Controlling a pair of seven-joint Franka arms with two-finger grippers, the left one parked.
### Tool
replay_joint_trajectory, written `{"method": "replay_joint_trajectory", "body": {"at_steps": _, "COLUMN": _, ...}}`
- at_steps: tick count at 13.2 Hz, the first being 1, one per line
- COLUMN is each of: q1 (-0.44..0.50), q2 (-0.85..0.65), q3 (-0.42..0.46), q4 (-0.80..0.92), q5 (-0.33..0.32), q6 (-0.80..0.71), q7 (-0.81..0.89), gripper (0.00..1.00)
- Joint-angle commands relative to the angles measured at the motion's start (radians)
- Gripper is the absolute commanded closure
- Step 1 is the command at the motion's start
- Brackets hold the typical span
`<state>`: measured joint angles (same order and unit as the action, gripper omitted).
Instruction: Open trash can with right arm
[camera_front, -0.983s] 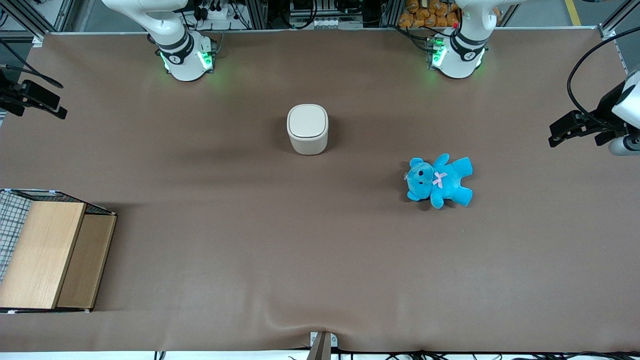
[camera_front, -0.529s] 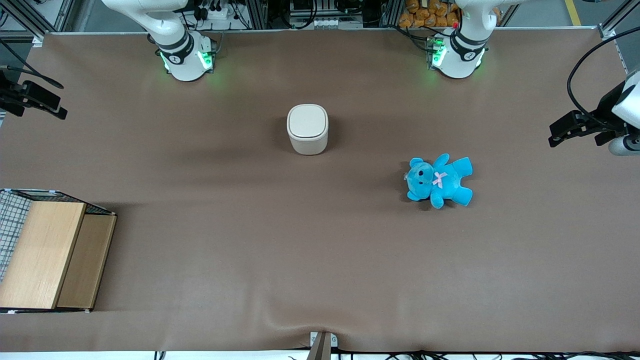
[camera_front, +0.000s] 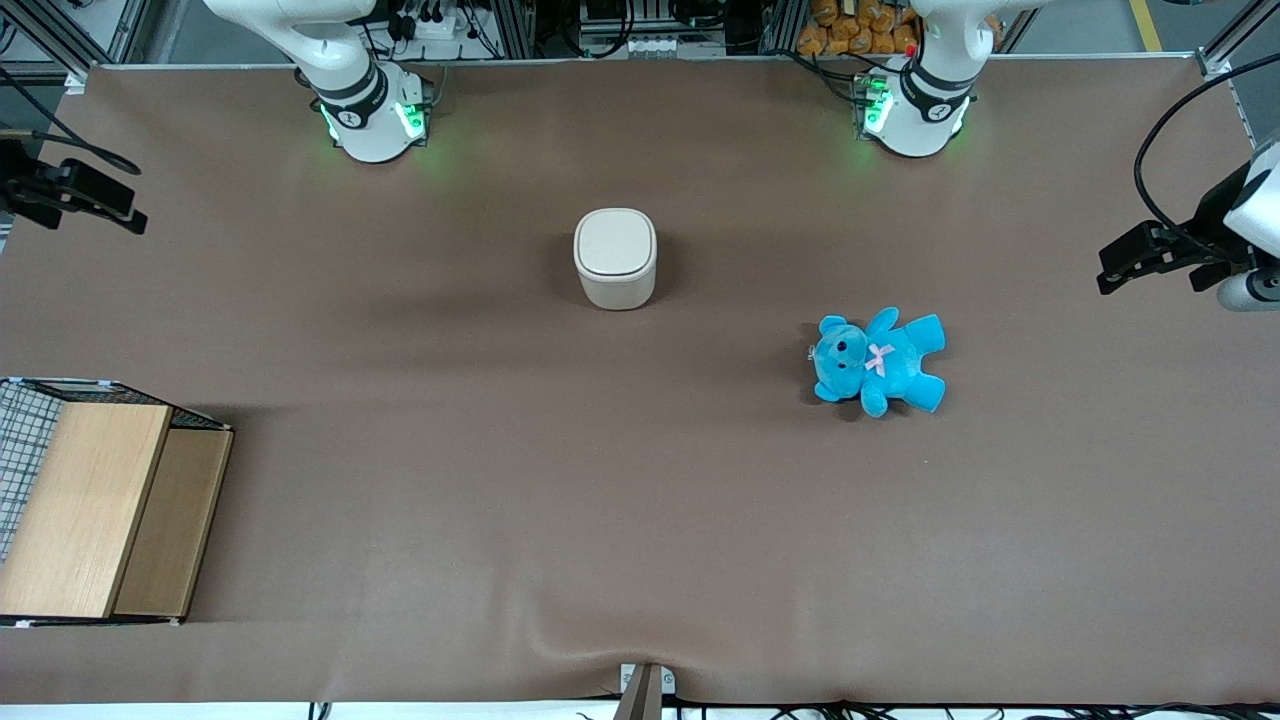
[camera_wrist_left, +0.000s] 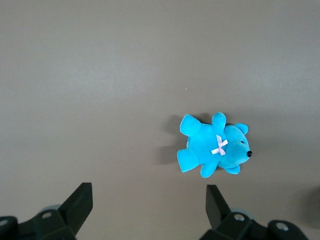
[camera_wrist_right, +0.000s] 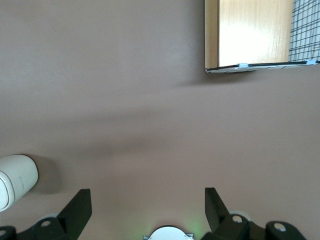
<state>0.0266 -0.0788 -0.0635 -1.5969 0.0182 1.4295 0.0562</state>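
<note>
The trash can (camera_front: 615, 258) is a small cream-white bin standing upright in the middle of the table, its flat lid shut. In the right wrist view only part of the trash can shows. My right arm's base (camera_front: 370, 110) stands out of sight beyond one end of the table. Its black gripper (camera_front: 100, 205) hangs at the working arm's end of the table, far sideways from the bin. In the right wrist view the gripper (camera_wrist_right: 146, 202) is open, with nothing but brown table and part of a white arm base between its fingers.
A blue teddy (camera_front: 878, 360) lies toward the parked arm's end, nearer the front camera than the bin, and shows as the teddy (camera_wrist_left: 215, 150) in the left wrist view. A wooden box (camera_front: 100, 510) with wire mesh, also the box (camera_wrist_right: 250, 35), sits at the working arm's end.
My right gripper has shifted a little sideways toward the middle of the table. The bin and the teddy have not moved.
</note>
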Motion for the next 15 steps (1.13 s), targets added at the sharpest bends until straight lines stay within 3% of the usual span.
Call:
{"method": "replay_joint_trajectory", "body": {"at_steps": 1, "q1": 0.007, "q2": -0.004, "q3": 0.060, "q4": 0.005, "q5": -0.018, "q6": -0.015, "q7": 0.112, "gripper": 0.00}}
{"method": "replay_joint_trajectory", "body": {"at_steps": 5, "q1": 0.021, "q2": 0.019, "q3": 0.157, "q4": -0.003, "q5": 0.043, "q6": -0.049, "q7": 0.213, "gripper": 0.00}}
{"method": "replay_joint_trajectory", "body": {"at_steps": 6, "q1": 0.023, "q2": 0.033, "q3": 0.174, "q4": -0.005, "q5": 0.060, "q6": -0.047, "q7": 0.244, "gripper": 0.05}}
{"method": "replay_joint_trajectory", "body": {"at_steps": 8, "q1": 0.023, "q2": 0.047, "q3": 0.207, "q4": -0.018, "q5": 0.115, "q6": -0.040, "q7": 0.292, "gripper": 0.38}}
{"method": "replay_joint_trajectory", "body": {"at_steps": 10, "q1": 0.021, "q2": 0.071, "q3": 0.261, "q4": -0.026, "q5": 0.121, "q6": -0.032, "q7": 0.368, "gripper": 0.64}}
{"method": "replay_joint_trajectory", "body": {"at_steps": 15, "q1": 0.061, "q2": 0.131, "q3": 0.338, "q4": -0.066, "q5": 0.161, "q6": 0.064, "q7": 0.439, "gripper": 0.92}}
